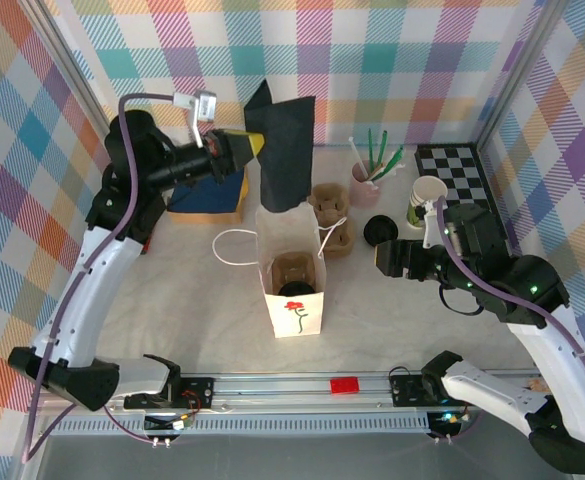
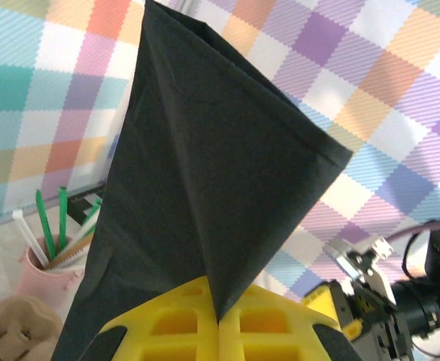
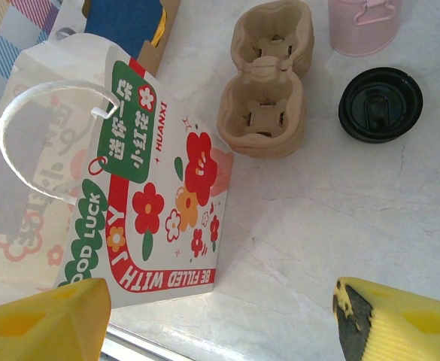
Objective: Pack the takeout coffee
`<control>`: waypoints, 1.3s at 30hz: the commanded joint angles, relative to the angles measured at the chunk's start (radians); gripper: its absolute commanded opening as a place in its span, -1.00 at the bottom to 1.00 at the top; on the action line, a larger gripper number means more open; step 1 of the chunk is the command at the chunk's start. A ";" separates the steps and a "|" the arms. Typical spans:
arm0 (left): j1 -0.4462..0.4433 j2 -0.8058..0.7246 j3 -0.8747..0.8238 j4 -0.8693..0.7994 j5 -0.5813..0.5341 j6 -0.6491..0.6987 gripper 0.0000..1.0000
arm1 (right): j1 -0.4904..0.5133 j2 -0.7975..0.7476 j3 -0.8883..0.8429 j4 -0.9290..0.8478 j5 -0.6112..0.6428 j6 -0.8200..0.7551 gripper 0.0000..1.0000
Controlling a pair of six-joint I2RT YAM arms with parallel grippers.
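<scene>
left gripper [image 2: 220, 320] clenched on a black paper sheet [image 2: 204, 173]
right gripper [image 3: 221, 322] spread wide, empty, near the white paper bag [image 3: 129, 188] and a black lid [image 3: 380, 104]

At my remote console, the black paper [image 2: 204, 173] pinched in the left gripper [image 2: 220, 320] blankets the left wrist view. It hides part of the pink straw cup [image 2: 43, 274], and the frame's corner clips the cardboard carrier [image 2: 9, 331]. On the right wrist camera, the fingers [image 3: 39, 323] of the right gripper [image 3: 220, 327] run off the bottom edge and the white bag [image 3: 129, 188] runs off the left. From above, I cannot make out the brown shape [image 1: 294, 270] inside that bag.
</scene>
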State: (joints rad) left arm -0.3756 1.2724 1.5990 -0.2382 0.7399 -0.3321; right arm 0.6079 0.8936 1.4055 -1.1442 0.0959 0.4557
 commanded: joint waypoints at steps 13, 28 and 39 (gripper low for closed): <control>-0.111 -0.177 -0.256 -0.073 -0.238 0.133 -0.98 | -0.005 -0.005 -0.027 0.030 -0.024 0.027 0.55; -0.171 -0.223 -0.406 0.020 -0.387 0.106 -0.99 | -0.005 0.001 -0.021 0.040 -0.024 0.032 0.55; -0.302 -0.182 -0.330 0.005 -0.574 0.109 -0.99 | -0.005 -0.017 -0.041 0.043 -0.021 0.039 0.55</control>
State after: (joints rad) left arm -0.6609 1.0775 1.2049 -0.2371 0.2447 -0.2237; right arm 0.6079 0.8928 1.3754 -1.1252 0.0849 0.4839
